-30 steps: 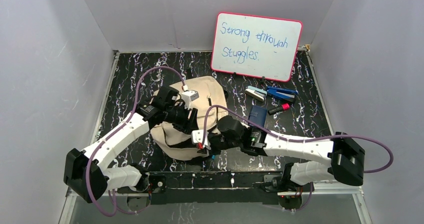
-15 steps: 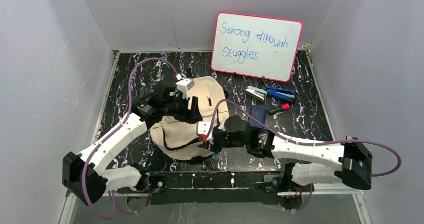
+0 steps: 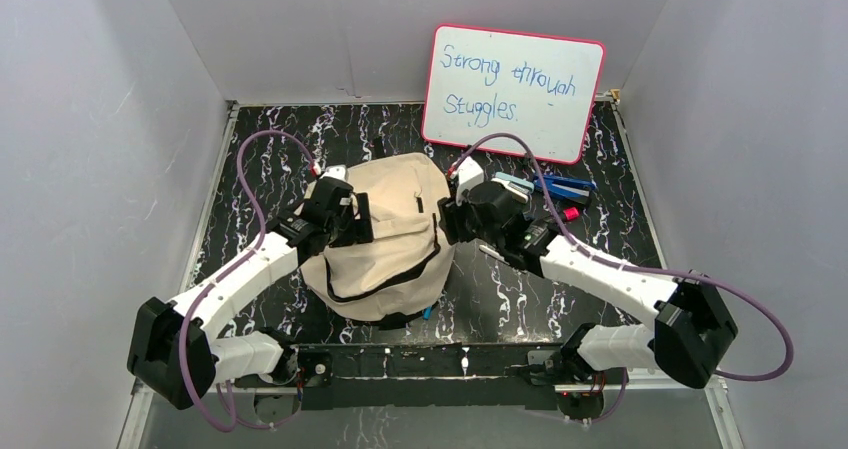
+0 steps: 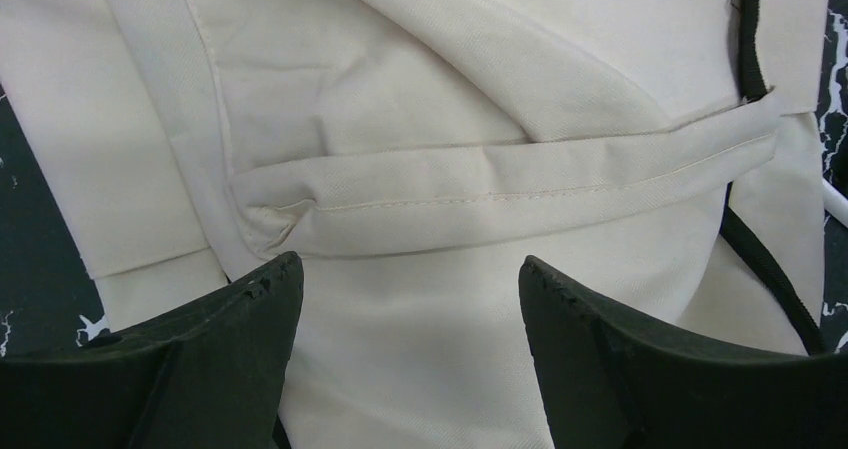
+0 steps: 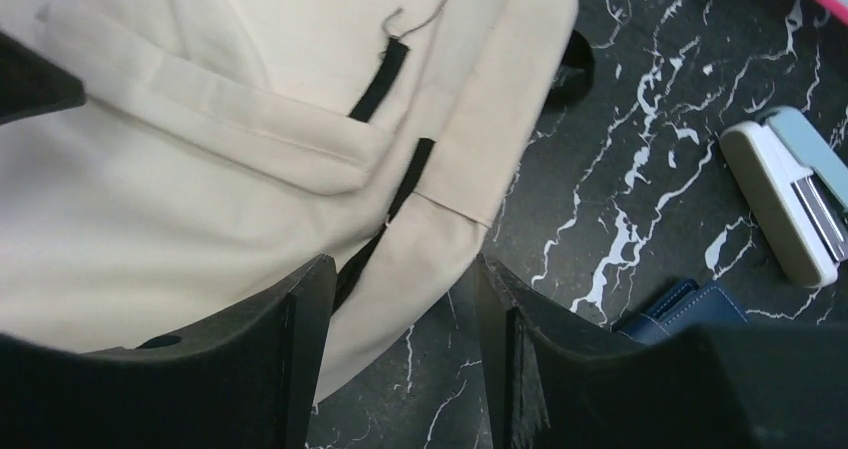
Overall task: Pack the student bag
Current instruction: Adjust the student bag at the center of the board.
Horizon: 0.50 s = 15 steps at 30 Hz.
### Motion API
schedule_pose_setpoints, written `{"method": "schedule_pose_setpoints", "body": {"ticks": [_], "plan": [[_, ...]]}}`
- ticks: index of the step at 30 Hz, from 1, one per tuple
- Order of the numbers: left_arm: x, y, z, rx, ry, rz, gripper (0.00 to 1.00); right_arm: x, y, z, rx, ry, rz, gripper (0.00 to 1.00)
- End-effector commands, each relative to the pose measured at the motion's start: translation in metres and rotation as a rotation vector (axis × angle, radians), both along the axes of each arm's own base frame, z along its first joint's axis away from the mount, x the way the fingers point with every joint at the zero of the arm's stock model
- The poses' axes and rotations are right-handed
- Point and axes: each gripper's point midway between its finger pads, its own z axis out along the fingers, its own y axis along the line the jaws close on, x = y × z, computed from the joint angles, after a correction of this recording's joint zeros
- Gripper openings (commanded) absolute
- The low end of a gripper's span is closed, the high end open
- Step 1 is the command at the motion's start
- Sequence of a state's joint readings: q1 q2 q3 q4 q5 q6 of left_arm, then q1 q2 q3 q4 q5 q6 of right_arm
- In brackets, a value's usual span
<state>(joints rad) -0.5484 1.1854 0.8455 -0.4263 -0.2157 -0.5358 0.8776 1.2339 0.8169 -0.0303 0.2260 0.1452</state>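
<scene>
The student bag is a cream canvas backpack lying flat at mid-table, its dark zipper line curving across the near half. My left gripper hangs over the bag's left upper side. In the left wrist view that left gripper is open, with only the bag's canvas and its front flap seam beneath the gap. My right gripper is at the bag's right edge. In the right wrist view the right gripper is open, held over the bag's edge and black strap, gripping nothing.
A pink-framed whiteboard stands at the back right. In front of it lie a white and teal stapler, a blue tool and a red-tipped marker. A navy case lies just right of my right gripper.
Both grippers have opened wider. The left one moved to the bag's left side, the right one swung from the bag's near edge up to its right side. The bag has settled flatter.
</scene>
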Motion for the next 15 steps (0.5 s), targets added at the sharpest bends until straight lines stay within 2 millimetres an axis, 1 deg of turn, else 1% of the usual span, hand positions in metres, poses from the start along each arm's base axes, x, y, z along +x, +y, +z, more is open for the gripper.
{"method": "schedule_pose_setpoints", "body": {"ticks": [1, 4, 6, 9, 11, 13, 15], "plan": [[0.017, -0.017, 0.021, -0.065, -0.11, -0.069, 0.76, 0.021, -0.003, 0.015, 0.09, 0.094, -0.094, 0.6], [0.027, -0.03, 0.033, -0.073, -0.152, -0.148, 0.75, 0.025, -0.008, -0.002, 0.068, 0.173, -0.1, 0.6], [0.035, -0.038, 0.039, -0.069, -0.168, -0.186, 0.75, 0.022, -0.005, -0.013, 0.082, 0.226, -0.079, 0.6], [0.046, -0.049, 0.041, -0.052, -0.184, -0.232, 0.74, 0.018, -0.003, -0.028, 0.082, 0.282, -0.069, 0.61], [0.052, -0.059, 0.037, -0.038, -0.182, -0.265, 0.74, 0.017, -0.004, -0.039, 0.065, 0.306, -0.071, 0.62], [0.056, -0.07, 0.023, -0.014, -0.153, -0.298, 0.74, 0.015, 0.0, -0.049, 0.068, 0.327, -0.055, 0.61], [0.06, -0.075, 0.01, 0.027, -0.122, -0.302, 0.73, 0.01, 0.001, -0.062, 0.062, 0.361, -0.04, 0.58]]}}
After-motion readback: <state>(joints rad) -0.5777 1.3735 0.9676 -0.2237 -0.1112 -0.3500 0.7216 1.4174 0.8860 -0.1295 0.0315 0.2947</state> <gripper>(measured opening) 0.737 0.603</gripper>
